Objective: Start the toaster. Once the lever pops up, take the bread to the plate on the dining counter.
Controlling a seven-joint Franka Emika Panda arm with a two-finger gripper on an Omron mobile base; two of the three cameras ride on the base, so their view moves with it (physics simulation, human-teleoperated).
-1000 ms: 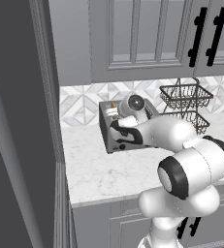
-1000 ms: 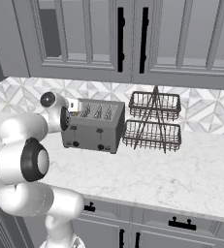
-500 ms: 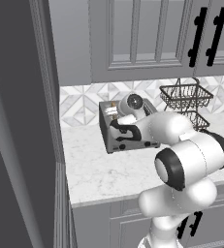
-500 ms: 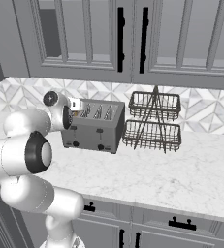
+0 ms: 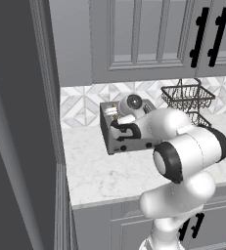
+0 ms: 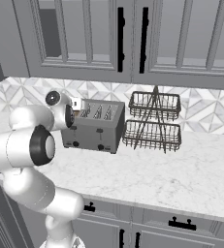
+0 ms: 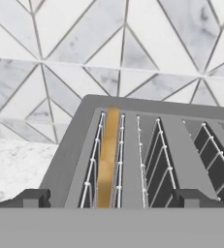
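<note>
A: Status? Where's the bread [image 7: 107, 160]?

B: Seated in the leftmost slot of the toaster [image 7: 133, 145], just below and ahead of the end effector [image 7: 111, 198]. End effector released, jaws wide, nothing held.

A: Step?

B: My read: start step, lever not pressed. Hand sits over the toaster's front edge on the countertop [image 5: 109, 171].

A: Next move?

B: Probably drop down the front face to a lever and push it down. The levers lie below the fingertips [image 7: 33, 197] in the hand view, so alignment is a guess.

A: Change from a second ago?

B: Arm has swung in closer over the toaster. Toaster and wire basket [image 6: 154, 121] unmoved.
</note>
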